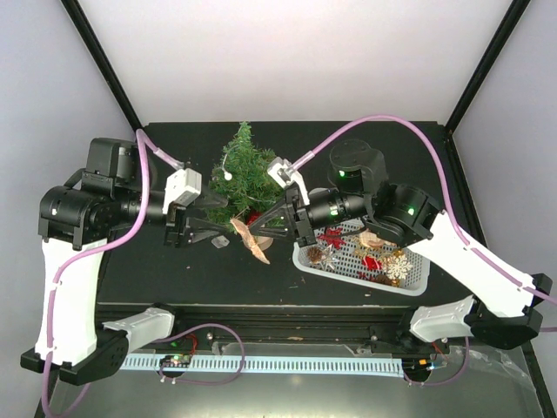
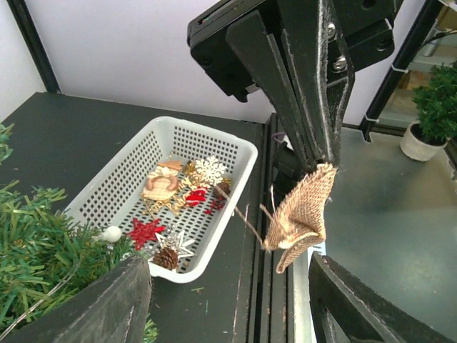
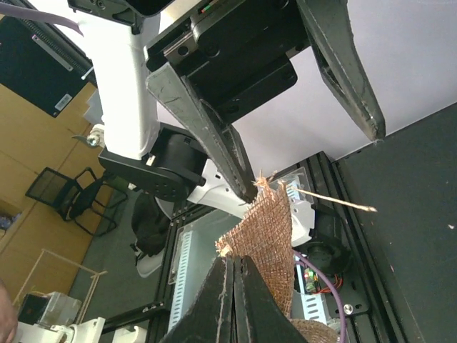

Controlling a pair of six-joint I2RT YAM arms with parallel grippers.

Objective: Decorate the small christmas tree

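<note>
The small christmas tree (image 1: 244,170), a dark green bristly cone, stands at the middle of the black desk (image 1: 165,266). It is just behind the 2 claws and left of the white perforated plastic basket (image 2: 207,132) of spare ornaments. The right claw (image 3: 234,266) is pressed together on a tan burlap ornament (image 2: 300,214), pinching 1 edge so the cloth hangs off the tips in front of the tree. The left claw (image 1: 231,215) is spread wide, with 1 finger on each side of the burlap and touching nothing that I can see. A thin twine strand (image 3: 335,200) sticks out sideways from the ornament.

The step in hand looks like a handover, with the left claw placed to take the burlap or its twine. To do it well, the left claw should close on a part the right one does not cover. The best spot is probably where twine meets cloth, which would leave the twine clear for a branch. The right claw should let go only once the left has a firm pinch, since burlap is limp and will likely fold. Whether the twine forms a closed loop cannot be told. After that, the ornament should go to an outer branch tip, approached from the front so the fingers do not tip the light tree. The twine should be over the needles before release.
</note>
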